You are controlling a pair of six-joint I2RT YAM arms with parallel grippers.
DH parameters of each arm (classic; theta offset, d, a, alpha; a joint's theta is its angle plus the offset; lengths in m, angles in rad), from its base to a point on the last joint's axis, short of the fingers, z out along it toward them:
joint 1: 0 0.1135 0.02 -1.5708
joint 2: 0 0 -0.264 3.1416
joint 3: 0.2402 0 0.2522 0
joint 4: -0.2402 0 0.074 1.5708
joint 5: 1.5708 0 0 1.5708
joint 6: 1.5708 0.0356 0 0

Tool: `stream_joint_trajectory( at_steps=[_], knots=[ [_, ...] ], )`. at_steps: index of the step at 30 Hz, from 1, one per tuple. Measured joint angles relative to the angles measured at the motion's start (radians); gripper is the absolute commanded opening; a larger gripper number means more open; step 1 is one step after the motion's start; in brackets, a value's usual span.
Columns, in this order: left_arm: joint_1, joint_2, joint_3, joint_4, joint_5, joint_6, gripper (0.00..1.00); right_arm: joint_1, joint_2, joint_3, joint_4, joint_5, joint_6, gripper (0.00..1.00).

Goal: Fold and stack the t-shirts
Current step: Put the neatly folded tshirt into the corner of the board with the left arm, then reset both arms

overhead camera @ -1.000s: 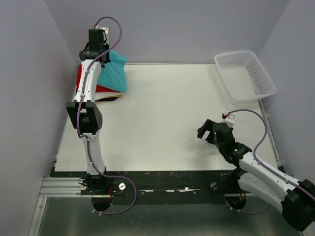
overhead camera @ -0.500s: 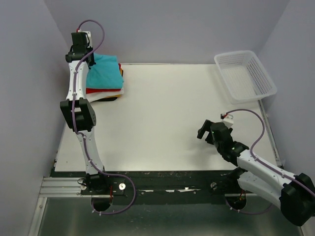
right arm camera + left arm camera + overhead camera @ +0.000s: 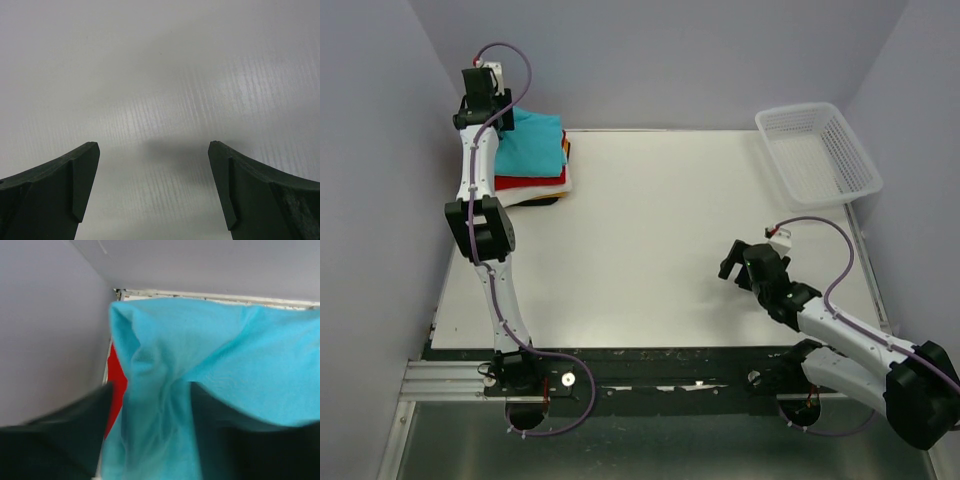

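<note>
Top: blue shirt [image 3: 535, 145] atop stack [image 3: 535, 183] at desk's [image 3: 650, 230] 10 o'clock, left pincer [image 3: 483, 105] at its 9 o'clock edge.
Left wrist: cloth bunched between fingers [image 3: 60, 440]; clamped or loose, cannot tell.
Right wrist: right pincer [image 3: 152, 145] apart, empty.
Release fully, lift straight, spare the fold.

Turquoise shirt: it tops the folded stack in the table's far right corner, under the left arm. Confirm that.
Wrong corner. The top external view shows the turquoise shirt topping the stack in the far left corner, under the left arm; the white basket sits far right.
</note>
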Motion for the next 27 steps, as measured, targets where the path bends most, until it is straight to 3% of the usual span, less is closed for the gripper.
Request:
stream_joint_trajectory(
  at_steps=[6, 13, 17, 22, 27],
  knots=[
    [0.000, -0.048, -0.031, 0.036, -0.013, -0.035, 0.99, 0.000, -0.019, 0.006, -0.010, -0.003, 0.002, 1.00],
    [-0.017, -0.365, -0.267, 0.016, 0.117, -0.266, 0.99, 0.000, -0.095, 0.031, -0.027, -0.018, -0.014, 1.00],
    [-0.083, -0.712, -0.631, 0.128, 0.153, -0.421, 0.99, 0.000, -0.126, 0.032, -0.024, -0.053, -0.017, 1.00],
    [-0.348, -1.207, -1.258, 0.343, 0.148, -0.534, 0.99, 0.000, -0.159, 0.027, -0.021, -0.086, -0.017, 1.00],
    [-0.535, -1.402, -1.632, 0.375, 0.093, -0.602, 0.99, 0.000, -0.227, -0.004, -0.020, -0.097, -0.016, 1.00]
  ],
)
